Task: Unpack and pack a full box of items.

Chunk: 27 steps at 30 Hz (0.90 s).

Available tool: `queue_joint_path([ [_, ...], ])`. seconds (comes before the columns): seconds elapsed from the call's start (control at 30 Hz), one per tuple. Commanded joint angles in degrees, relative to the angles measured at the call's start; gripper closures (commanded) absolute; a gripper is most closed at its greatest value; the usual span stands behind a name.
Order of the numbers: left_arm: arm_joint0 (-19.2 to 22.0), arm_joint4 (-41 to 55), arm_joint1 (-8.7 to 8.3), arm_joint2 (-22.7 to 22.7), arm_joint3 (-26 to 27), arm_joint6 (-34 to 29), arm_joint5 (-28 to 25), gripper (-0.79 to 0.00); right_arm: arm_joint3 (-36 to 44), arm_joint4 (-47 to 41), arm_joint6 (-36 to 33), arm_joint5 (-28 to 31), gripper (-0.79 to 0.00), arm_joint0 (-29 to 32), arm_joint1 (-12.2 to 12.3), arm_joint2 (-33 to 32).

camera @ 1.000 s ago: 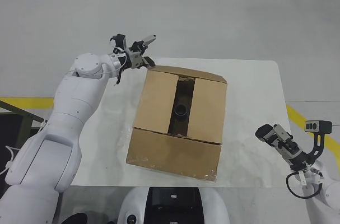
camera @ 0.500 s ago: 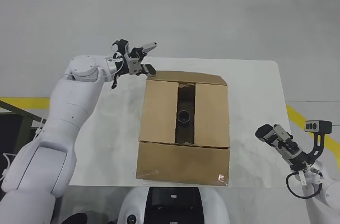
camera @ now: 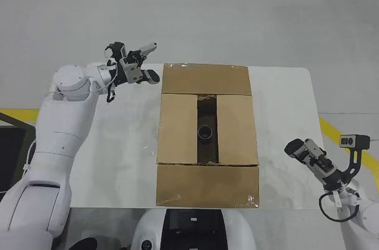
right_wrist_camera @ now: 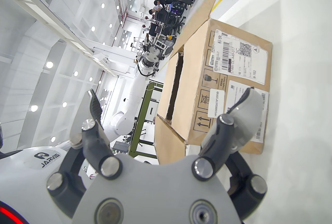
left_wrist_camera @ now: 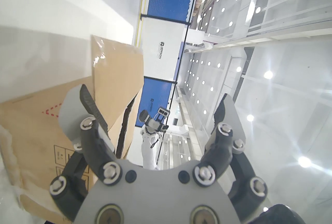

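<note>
A brown cardboard box (camera: 177,128) stands in the middle of the white table (camera: 123,156). Its far flap (camera: 205,79) and near flap (camera: 208,185) lie folded outward. The two side flaps leave a slot over a dark round item (camera: 205,132) inside. My left gripper (camera: 152,61) hovers open just off the box's far left corner, holding nothing; the left wrist view shows it (left_wrist_camera: 154,103) beside the box (left_wrist_camera: 39,131). My right gripper (camera: 300,147) hangs open and empty just inside the table's right edge, with the labelled box side (right_wrist_camera: 197,59) beyond the gripper (right_wrist_camera: 170,98).
Bare tabletop lies on both sides of the box. Yellow floor tape (camera: 329,128) runs past the table's right edge. The right wrist view shows a green frame (right_wrist_camera: 141,116) beyond the table.
The box has turned from skewed to square with the table, and its far flap has spread wider. My left gripper has drawn back to the left. The right arm has stayed still.
</note>
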<state>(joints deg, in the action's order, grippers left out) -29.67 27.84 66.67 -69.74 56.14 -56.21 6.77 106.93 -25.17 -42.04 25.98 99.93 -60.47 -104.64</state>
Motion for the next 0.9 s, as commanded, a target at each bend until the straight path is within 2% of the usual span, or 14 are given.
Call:
queue_joint_path([
  [0.0,-2.0,1.9,-0.38,-2.2,3.4,2.0,-1.1,-0.785,0.0,0.0,0.0,0.0,-0.785,0.0,0.0,0.0],
  [0.17,-5.1,2.4,-1.55,-5.8,7.9,0.1,-1.4,-0.785,0.0,0.0,0.0,0.0,-0.785,0.0,0.0,0.0],
  [0.37,-9.5,0.2,-3.47,-10.2,10.5,-7.7,-4.6,-0.785,0.0,0.0,0.0,0.0,-0.785,0.0,0.0,0.0],
  [0.6,-17.3,-0.9,-5.66,-17.3,16.1,-13.4,-10.6,-0.785,0.0,0.0,0.0,0.0,-0.785,0.0,0.0,0.0],
  [0.87,-24.8,-1.9,-7.37,-22.4,23.1,-18.0,-13.6,-0.785,0.0,0.0,0.0,0.0,-0.785,0.0,0.0,0.0],
])
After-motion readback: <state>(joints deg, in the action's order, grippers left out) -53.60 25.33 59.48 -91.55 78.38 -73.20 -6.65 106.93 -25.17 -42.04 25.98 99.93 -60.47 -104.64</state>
